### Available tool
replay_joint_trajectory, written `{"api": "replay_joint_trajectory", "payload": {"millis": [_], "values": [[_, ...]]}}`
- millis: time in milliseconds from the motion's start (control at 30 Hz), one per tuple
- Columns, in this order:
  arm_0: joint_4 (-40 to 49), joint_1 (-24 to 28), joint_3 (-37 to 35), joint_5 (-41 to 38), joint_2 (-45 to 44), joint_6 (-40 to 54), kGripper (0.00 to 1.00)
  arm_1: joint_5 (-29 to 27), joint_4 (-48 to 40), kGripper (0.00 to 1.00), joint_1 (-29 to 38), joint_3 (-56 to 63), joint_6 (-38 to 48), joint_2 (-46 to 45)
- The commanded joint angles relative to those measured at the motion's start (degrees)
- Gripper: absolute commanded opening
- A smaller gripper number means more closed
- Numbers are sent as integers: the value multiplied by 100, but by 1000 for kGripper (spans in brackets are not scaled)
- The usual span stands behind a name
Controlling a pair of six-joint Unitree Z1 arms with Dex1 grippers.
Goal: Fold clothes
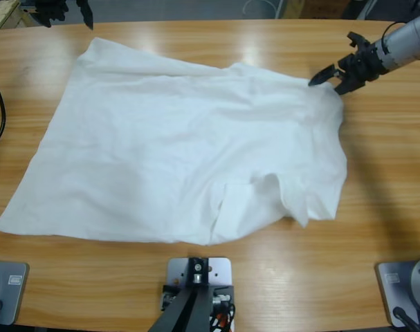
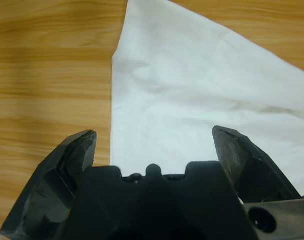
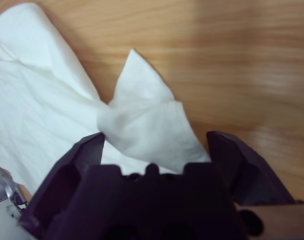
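High view: white T-shirt (image 1: 175, 159) lies crumpled across the table (image 1: 389, 228); right gripper (image 1: 332, 77) at its far right corner.
Left wrist: left gripper (image 2: 154, 137) jaws spread, over a shirt edge.
Right wrist: jaws spread around a bunched fold, not yet pinching.
Risk: I could catch several layers; fold drags crooked.
Writing: none legible.

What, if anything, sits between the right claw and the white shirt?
Nothing visible: the right claw is open with a bunched fold of the thin white cotton T-shirt already between its jaws, on the wooden table.
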Motion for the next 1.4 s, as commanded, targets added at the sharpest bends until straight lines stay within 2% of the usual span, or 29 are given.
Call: {"api": "replay_joint_trajectory", "payload": {"millis": [33, 67, 100, 433, 800, 1033, 1267, 1400], "values": [[864, -53, 181, -67, 1, 91, 899, 342, -124, 238, -93, -83, -50, 388], [864, -56, 194, -63, -4, 96, 899, 387, -137, 28, -93, -85, -68, 390], [864, -54, 206, -61, -9, 96, 899, 423, -149, 0, -93, -85, -73, 401], [866, -56, 301, -52, -76, 114, 899, 704, -202, 0, -93, -29, -309, 404], [870, -58, 340, -26, -133, 159, 899, 674, -323, 0, -334, 43, -379, -14], [868, -40, 373, -9, -187, 189, 899, 591, -305, 0, -734, -322, -253, -494], [868, 23, 457, 0, -280, 219, 899, 460, -304, 0, -868, -697, -189, -464], [871, 39, 503, 0, -310, 219, 899, 375, -17, 0, -937, -1078, -161, -252]]}}
